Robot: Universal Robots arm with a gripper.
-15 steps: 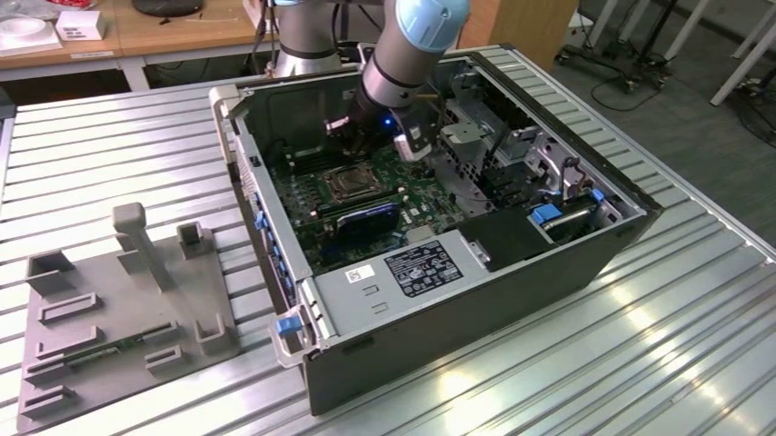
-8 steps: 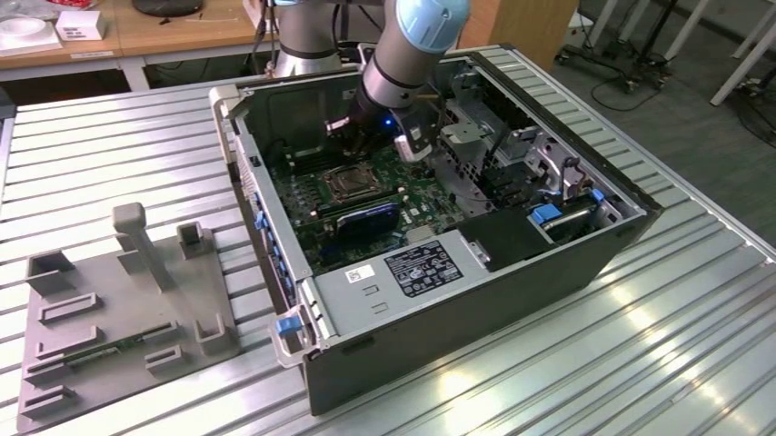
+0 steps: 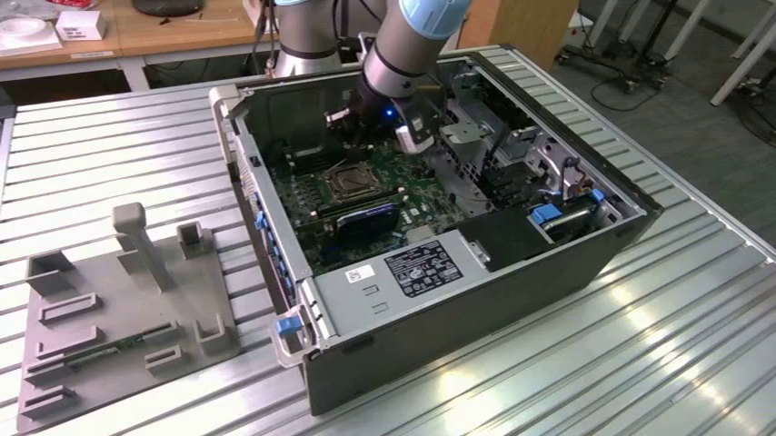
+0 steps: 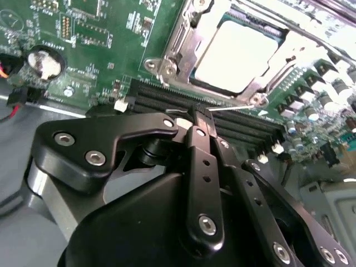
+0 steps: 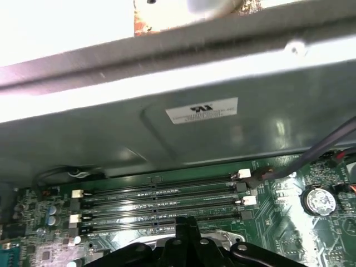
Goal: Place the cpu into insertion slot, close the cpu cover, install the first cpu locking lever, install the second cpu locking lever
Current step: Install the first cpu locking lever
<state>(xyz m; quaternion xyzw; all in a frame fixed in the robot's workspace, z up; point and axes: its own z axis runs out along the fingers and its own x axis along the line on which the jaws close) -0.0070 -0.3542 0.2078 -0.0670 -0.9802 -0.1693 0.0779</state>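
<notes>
I see a green board point(image 4: 105, 50) dotted with silver solder points (memory slots point(image 5: 158, 203) run across it in black, with white end clips). The cpu point(image 4: 236, 55) is pale, near white, framed by the silvery cover point(image 4: 186, 47). My gripper point(image 4: 200, 119) is matte black with bright steel screws. A round silver battery point(image 5: 315, 200) shines at the board's 3 o'clock edge. The case point(image 3: 424, 313) is dark grey; blue tabs point(image 3: 287, 324) mark its latches. The arm point(image 3: 419, 27) is pale blue and grey.
</notes>
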